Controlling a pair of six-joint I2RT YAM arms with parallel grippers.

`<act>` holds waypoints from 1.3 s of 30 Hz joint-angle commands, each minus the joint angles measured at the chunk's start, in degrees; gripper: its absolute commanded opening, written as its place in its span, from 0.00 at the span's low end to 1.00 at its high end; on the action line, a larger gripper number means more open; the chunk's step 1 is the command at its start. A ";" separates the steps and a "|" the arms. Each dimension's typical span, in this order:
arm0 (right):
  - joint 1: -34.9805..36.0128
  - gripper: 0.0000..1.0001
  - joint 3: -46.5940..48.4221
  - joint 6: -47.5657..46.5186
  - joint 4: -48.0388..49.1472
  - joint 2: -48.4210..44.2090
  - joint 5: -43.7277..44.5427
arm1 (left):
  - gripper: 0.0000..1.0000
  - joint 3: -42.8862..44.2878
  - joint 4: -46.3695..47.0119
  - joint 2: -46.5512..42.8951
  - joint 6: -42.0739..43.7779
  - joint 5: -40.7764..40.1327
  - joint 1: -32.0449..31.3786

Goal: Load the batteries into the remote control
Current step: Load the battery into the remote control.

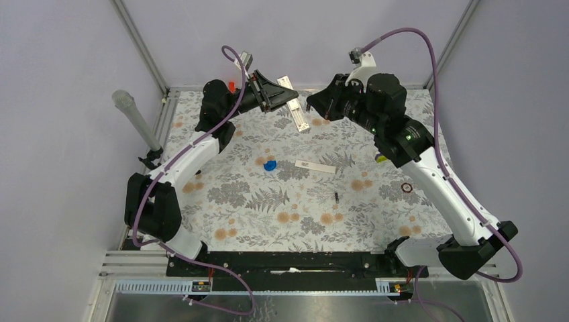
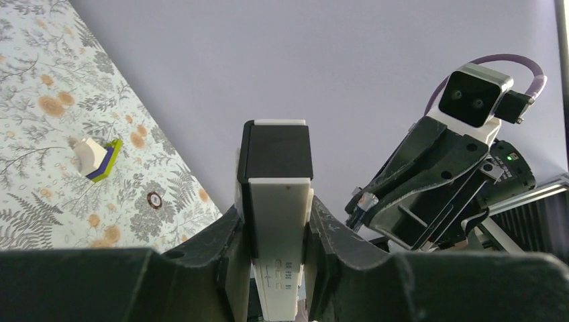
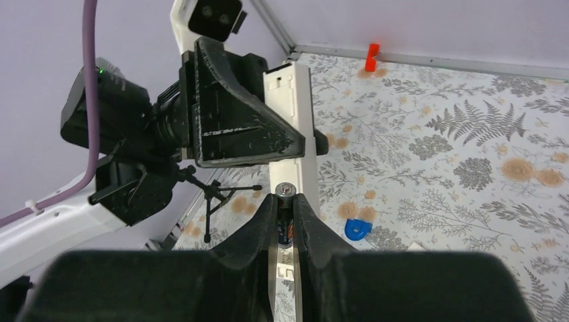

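Right claw (image 3: 285,203) pinches battery (image 3: 286,228).

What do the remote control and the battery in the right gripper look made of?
Remote control: likely moulded plastic, matte white with a black end section. Battery: dark printed wrapper, apparently over metal; its end cap shines silvery.

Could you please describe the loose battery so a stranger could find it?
Find the floral table's middle. Just on the near side of the flat white strip lies the battery: a tiny dark stick, unlike the blue blob or the dark ring.
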 commanded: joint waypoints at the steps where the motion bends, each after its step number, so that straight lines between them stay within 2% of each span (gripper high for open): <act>1: 0.39 0.14 2.76 -3.87 1.35 1.89 -6.53 | 0.00 1.10 7.11 -0.39 -2.61 1.28 -0.67; 8: 2.57 0.14 2.03 -7.96 2.58 0.87 -3.03 | 0.00 1.88 2.97 -1.01 2.26 0.51 -3.44; 21: 4.42 0.14 -2.97 -15.29 5.61 -2.40 0.24 | 0.00 4.43 -0.95 -0.52 2.09 0.30 -3.73; 39: 6.66 0.12 -3.75 -24.34 0.16 -1.99 0.73 | 0.00 7.42 -2.42 1.87 -0.33 -0.14 -3.38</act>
